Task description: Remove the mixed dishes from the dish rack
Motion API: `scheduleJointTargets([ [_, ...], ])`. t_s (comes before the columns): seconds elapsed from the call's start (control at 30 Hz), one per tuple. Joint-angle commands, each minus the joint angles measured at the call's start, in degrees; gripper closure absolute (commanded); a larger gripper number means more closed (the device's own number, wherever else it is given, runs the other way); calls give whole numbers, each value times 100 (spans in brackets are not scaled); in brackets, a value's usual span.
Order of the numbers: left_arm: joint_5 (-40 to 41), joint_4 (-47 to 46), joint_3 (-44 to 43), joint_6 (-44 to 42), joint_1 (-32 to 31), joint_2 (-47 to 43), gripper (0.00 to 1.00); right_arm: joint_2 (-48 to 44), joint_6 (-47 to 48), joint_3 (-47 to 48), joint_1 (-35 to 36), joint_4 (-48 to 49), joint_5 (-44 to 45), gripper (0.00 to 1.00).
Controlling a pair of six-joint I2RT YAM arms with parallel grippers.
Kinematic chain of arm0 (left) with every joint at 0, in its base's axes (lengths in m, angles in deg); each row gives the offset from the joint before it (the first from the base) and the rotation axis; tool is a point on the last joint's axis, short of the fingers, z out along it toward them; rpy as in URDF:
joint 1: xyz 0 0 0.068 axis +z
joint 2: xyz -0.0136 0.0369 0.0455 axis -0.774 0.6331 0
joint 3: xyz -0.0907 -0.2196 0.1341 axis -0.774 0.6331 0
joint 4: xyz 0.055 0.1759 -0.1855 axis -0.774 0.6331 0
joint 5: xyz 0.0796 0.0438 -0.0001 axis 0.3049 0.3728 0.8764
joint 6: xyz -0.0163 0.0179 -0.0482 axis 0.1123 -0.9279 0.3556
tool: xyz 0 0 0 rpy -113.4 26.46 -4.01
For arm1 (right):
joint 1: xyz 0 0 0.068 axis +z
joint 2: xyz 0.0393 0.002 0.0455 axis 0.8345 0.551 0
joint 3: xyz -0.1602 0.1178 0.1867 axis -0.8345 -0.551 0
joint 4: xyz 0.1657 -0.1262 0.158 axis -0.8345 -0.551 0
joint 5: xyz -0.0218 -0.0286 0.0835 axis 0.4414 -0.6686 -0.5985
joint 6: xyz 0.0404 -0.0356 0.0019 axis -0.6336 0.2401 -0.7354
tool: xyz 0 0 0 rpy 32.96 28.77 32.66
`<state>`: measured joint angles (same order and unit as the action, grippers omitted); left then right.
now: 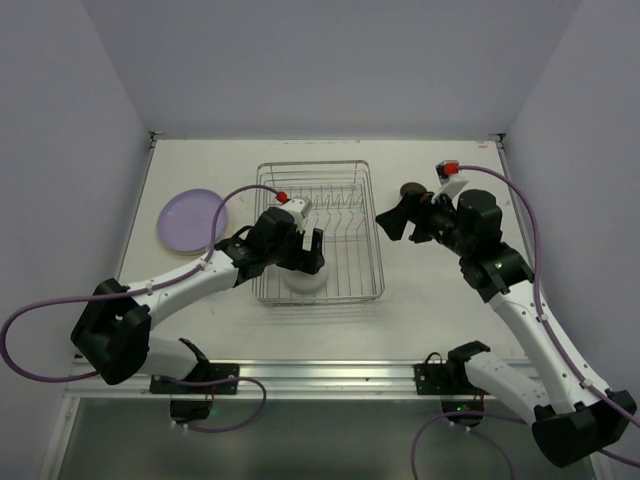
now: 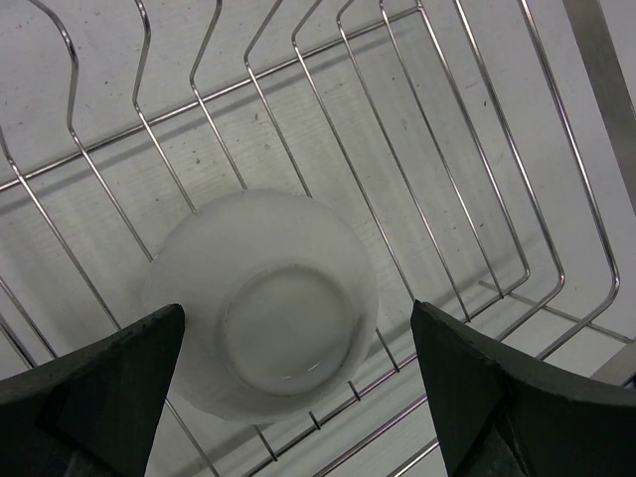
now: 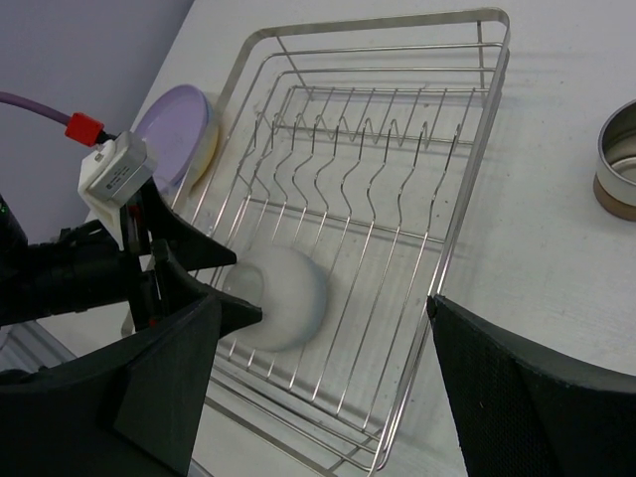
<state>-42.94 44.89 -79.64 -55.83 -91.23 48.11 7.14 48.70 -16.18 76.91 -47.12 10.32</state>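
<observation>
We found the white bowl (image 2: 268, 298) lying in the dish rack (image 1: 312, 164), in the corner nearest the left arm's base. It was upside down, its flat foot facing up and its rim resting on the floor wires. It was the only dish we could see in the rack. A purple plate (image 1: 190, 220) lay on the worktop to the rack's left, and a brown cup (image 3: 618, 159) stood on the worktop beyond its right side.

The left tool (image 2: 298, 308) hung at the bowl, pointing down at a slant. Its fingers were spread as wide as they go, one over the bowl's edge and the other clear of it, and gripped nothing. From the wrist view we could not tell whether the fingertips had reached the level of the bowl's wall.

The right tool (image 3: 318, 308) was also spread wide and empty. It hovered off the rack's right side and faced across the rack, well apart from the bowl.

We judged the left arm clearly the nearer one. Being round, the bowl had no long axis to line up with. What mattered to us was that it sat off-centre toward the left finger in the wrist view, so the tool would have to shift to bracket its sloping sides. We thought the smooth, tapering wall might slip upward out of a closing grip.
</observation>
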Motion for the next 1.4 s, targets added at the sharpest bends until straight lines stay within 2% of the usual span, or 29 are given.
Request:
scheduleJointTargets([
  [0.0,27,-98,-218,85,26,-75,0,136,96,133,5,20,-268,12],
  [0.23,-79,236,-473,120,254,-734,0,540,201,317,5,-112,-744,10],
  [0.47,-113,377,-289,296,500,-1640,0,725,219,405,102,-174,-1245,7],
  [0.63,-298,631,-280,331,615,-1737,0,927,281,589,620,-349,-1034,6],
  [0.87,-69,438,28,638,729,-2527,0,1358,26,564,1340,-253,-727,23],
  [0.93,-200,473,10,639,729,-2616,0,1446,-132,511,1472,-113,-639,24],
  [1.17,-412,351,334,657,738,-2783,0,2138,-413,423,1964,143,143,24],
  [1.37,-711,166,485,700,738,-2634,0,2842,-537,563,2193,230,539,18],
])
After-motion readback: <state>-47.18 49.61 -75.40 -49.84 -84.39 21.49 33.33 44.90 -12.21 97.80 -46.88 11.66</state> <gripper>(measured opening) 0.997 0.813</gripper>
